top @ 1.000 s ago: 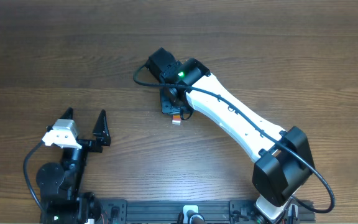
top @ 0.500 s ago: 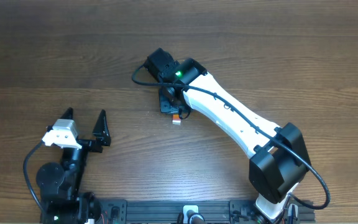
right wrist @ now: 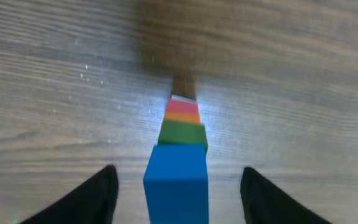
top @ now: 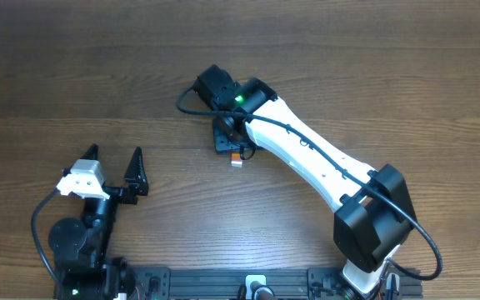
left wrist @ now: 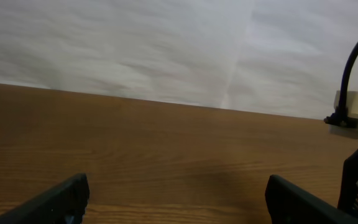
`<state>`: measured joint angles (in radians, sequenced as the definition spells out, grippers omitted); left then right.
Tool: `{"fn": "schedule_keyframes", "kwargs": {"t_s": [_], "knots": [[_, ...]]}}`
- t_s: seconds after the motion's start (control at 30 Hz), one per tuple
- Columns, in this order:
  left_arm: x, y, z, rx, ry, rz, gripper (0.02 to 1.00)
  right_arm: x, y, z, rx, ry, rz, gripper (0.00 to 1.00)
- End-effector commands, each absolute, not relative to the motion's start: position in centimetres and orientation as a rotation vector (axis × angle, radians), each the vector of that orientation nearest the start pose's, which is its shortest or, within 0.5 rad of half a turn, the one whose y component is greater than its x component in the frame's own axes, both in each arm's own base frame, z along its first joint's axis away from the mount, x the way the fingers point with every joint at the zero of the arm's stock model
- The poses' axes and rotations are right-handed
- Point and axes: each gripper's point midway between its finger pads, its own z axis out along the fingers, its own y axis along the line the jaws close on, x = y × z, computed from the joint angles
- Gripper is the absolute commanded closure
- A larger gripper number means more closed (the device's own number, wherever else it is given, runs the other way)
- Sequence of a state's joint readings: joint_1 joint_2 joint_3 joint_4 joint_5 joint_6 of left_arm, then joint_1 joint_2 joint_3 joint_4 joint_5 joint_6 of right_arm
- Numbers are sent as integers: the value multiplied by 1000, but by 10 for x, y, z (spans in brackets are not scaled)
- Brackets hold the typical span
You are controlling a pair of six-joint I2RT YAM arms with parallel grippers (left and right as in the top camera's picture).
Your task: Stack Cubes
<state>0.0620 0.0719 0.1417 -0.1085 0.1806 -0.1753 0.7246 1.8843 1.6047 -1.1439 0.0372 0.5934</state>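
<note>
A stack of cubes stands on the wooden table (right wrist: 55,74): a blue cube (right wrist: 176,186) on top, then a green cube (right wrist: 183,133), an orange cube (right wrist: 183,116), a pink-red cube (right wrist: 183,106) and a white one at the bottom. My right gripper (right wrist: 178,180) hangs above the stack, open, its fingers wide on either side of the blue cube without touching it. From above, the right gripper (top: 230,137) sits mid-table with the stack (top: 237,159) peeking out below it. My left gripper (top: 115,162) is open and holds nothing, near the table's front left.
The right arm's white link (top: 307,154) runs diagonally from its base at the bottom right to mid-table. Part of that arm and its cable (left wrist: 353,74) shows at the edge of the left wrist view. A pale wall rises behind the table's far edge.
The right arm's elbow has shifted slightly to the left. Its gripper stays above the stack, and the left arm has not moved.
</note>
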Motion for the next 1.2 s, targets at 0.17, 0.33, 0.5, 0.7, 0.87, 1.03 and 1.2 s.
{"fn": "schedule_keyframes", "kwargs": {"t_s": [0.17, 0.33, 0.5, 0.7, 0.87, 1.03, 1.2], "knots": [[241, -18, 200, -28, 1608, -228, 104, 299, 259, 116, -197, 2976, 97, 9], [241, -18, 200, -28, 1608, -228, 104, 306, 260, 123, -204, 2940, 104, 7], [241, -18, 200, -28, 1608, -228, 104, 320, 262, 160, -280, 2820, 132, 9], [241, -18, 200, -28, 1608, -228, 104, 330, 237, 239, -293, 2634, 87, 7], [241, -18, 200, -28, 1608, -228, 104, 308, 167, 321, -281, 2428, -82, 9], [241, -18, 200, -28, 1608, -228, 104, 275, 114, 349, -263, 2374, -240, 9], [241, -18, 200, -28, 1608, -228, 104, 253, 84, 343, -176, 2364, -239, 7]]}}
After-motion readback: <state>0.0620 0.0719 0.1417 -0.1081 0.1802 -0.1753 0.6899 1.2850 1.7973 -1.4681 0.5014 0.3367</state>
